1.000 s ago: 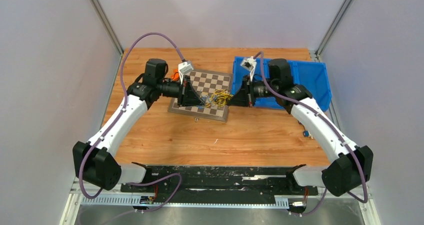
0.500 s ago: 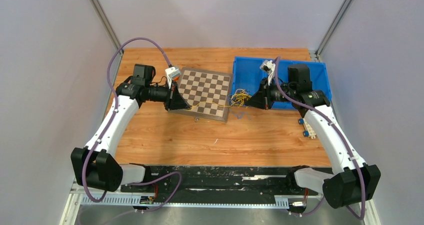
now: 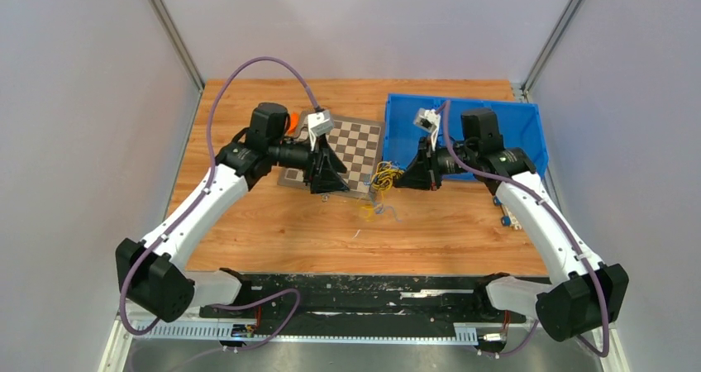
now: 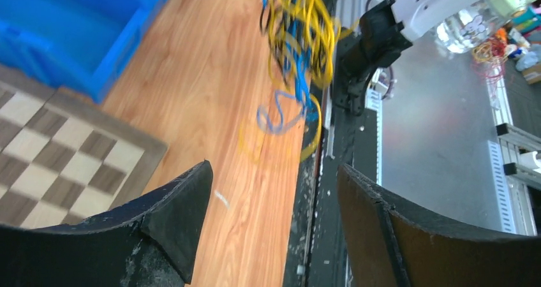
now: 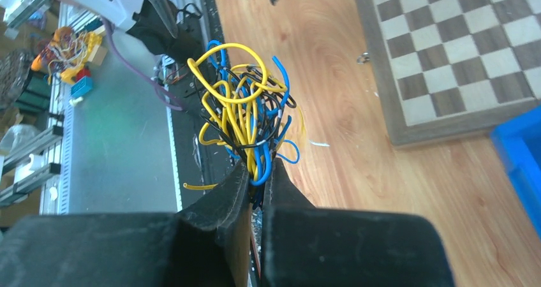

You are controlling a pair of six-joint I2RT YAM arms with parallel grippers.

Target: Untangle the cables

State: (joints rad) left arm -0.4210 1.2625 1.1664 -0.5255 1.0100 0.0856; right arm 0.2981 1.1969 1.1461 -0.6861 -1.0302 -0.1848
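L gripper [image 4: 274, 172] shifting back right over chessboard [image 3: 357, 143], fingers closing, empty; R gripper [image 5: 256, 172] pinching yellow/blue/black cables [image 5: 241, 105] just right of board.

A wooden table [image 3: 273, 223] with a warm orange grain fills the middle of the booth. Plain pale grey walls [image 3: 83, 99] close it in on the left, the right and the back. Slim aluminium posts [image 3: 169, 29] run up the two back corners. Along the near edge of the table lies a black strip [image 3: 364, 293], scuffed with white marks. Below it sit a slotted metal rail [image 3: 331, 332] and a dull metal shelf [image 3: 372, 355]. The light is even and soft. In the left wrist view a smooth grey surface [image 4: 434, 140] spreads beyond the table's edge.
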